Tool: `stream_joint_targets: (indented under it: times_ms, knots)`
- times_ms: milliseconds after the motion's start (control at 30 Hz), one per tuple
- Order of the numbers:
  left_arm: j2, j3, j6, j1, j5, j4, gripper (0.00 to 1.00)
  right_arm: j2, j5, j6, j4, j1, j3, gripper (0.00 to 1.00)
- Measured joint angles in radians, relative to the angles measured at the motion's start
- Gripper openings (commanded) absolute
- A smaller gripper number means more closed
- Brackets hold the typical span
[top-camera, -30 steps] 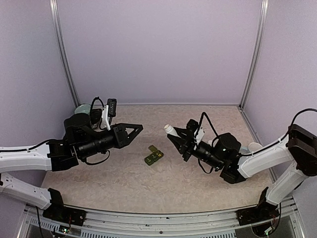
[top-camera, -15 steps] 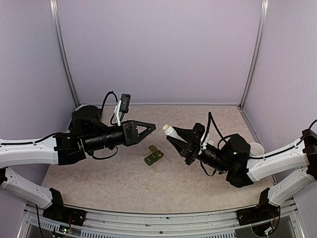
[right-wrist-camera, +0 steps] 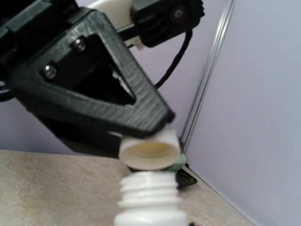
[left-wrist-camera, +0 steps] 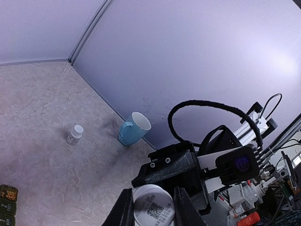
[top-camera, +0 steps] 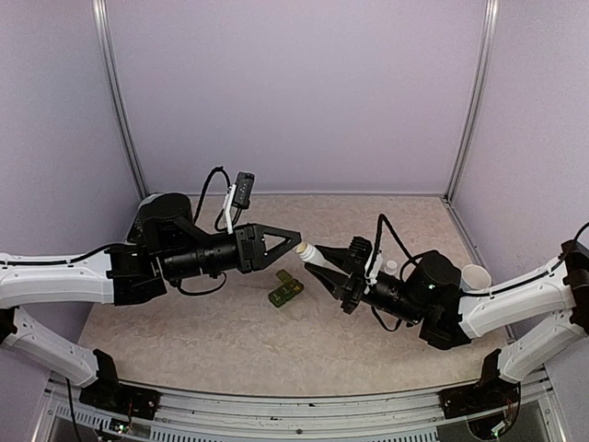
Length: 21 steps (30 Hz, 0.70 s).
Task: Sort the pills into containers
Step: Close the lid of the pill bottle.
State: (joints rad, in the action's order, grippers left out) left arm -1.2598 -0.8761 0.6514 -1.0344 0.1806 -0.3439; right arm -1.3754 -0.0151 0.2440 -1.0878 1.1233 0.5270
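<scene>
My left gripper [top-camera: 294,247] is shut on a white cap [left-wrist-camera: 152,207] that bears a printed code. My right gripper [top-camera: 328,268] is shut on a white bottle [top-camera: 312,254], held in the air above the middle of the table and pointed at the left gripper. In the right wrist view the cap [right-wrist-camera: 149,149] hangs just off the bottle's bare threaded neck [right-wrist-camera: 149,190], tilted a little. The containers [top-camera: 286,291], a dark green strip, lie on the table below the two grippers. Orange-brown pills show in the strip's open compartment.
A small white bottle [left-wrist-camera: 74,134] stands on the table near a pale blue mug [left-wrist-camera: 134,128] by the right wall. A pale green bowl [right-wrist-camera: 180,163] sits at the far left corner. Pale lavender walls close the table in on three sides.
The left arm has reached toward the right one: the left gripper came rightward, and the right gripper moved the bottle only a little, until cap and neck nearly met.
</scene>
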Motion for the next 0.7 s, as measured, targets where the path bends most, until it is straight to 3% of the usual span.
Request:
stream_joint_targets:
  times_ms: [700]
  knots:
    - [-0.026, -0.021, -0.003, -0.01, -0.029, 0.0, 0.25, -0.002, 0.039, 0.006, 0.078, 0.007, 0.056, 0.0]
